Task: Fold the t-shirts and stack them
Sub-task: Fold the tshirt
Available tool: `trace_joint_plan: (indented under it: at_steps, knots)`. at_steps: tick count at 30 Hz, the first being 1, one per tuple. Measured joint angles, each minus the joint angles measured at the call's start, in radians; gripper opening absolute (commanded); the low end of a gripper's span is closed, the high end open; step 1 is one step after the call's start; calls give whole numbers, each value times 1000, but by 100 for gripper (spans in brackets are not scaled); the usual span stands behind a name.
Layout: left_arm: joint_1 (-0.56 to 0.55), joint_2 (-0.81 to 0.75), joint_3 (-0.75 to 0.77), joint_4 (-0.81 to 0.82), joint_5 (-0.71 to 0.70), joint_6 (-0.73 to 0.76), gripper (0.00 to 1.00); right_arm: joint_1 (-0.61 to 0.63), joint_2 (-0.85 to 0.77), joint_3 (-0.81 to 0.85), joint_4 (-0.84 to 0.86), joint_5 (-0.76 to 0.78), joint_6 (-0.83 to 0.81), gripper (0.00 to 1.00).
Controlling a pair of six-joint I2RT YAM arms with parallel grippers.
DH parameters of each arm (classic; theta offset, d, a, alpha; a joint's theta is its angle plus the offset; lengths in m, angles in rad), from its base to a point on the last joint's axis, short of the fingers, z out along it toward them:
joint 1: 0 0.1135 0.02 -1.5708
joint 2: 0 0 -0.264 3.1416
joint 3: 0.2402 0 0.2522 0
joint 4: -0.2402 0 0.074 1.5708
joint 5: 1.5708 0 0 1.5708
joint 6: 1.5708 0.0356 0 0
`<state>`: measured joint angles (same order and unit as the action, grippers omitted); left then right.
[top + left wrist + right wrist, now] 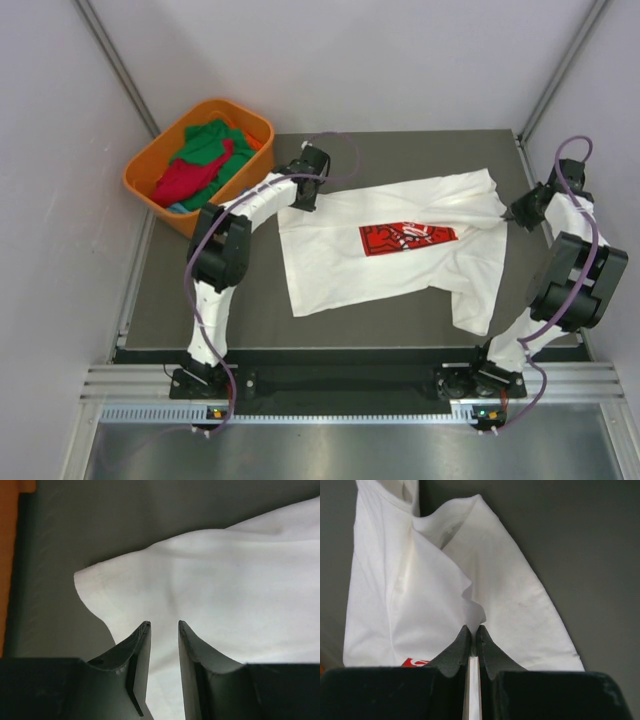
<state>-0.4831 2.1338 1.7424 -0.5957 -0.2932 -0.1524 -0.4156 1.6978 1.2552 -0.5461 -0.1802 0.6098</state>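
Top external view, from the near edge going back: the white t-shirt (400,265) lies spread on the dark matte surface (244,300), print side up, with its near right sleeve rumpled and partly turned under. It is thin, limp jersey that holds soft creases. The red chest print (407,237) looks flatter and stiffer than the cloth round it.

Further back, the right hand (471,629) is pinched tight on a thin peak of that cloth at the far right sleeve, or perhaps the shoulder; the wrist picture doesn't settle which. The left hand (164,625) stands over the far left hem corner with its fingers a narrow gap apart and nothing gripped.

To my eye the step is squaring the shirt before a fold. The left hand should close low on the corner, taking both layers. Both hands should then draw gently apart so the far edge lies straight without skewing the print.

Farthest back on the left, the orange plastic basket (145,165) holds a green t-shirt (210,140) and a red t-shirt (185,180), bunched together.
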Motion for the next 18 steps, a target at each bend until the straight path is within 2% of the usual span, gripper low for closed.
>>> trace_joint_plan:
  at_steps: [2, 5, 6, 8, 9, 13, 18]
  knots:
    - [0, 49, 12, -10, -34, -18, 34, -2, -2, -18, 0, 23, 0, 0]
    - [3, 100, 20, -29, -75, -45, 34, -10, -2, -46, -8, 45, 0, 10]
    - [2, 101, 38, -35, -87, -52, 35, -12, -2, -47, -17, 49, -2, 18]
    - [3, 109, 61, -46, -101, -64, 36, -14, -2, -42, -22, 51, -12, 26]
    - [5, 115, 71, -50, -108, -70, 36, -14, -2, -34, -25, 48, -21, 36]
    - [15, 134, 80, -60, -118, -95, 37, -1, 0, 56, -27, 22, -72, 50]
    - [18, 140, 89, -65, -119, -116, 38, 53, 87, 239, 15, -39, -166, 58]
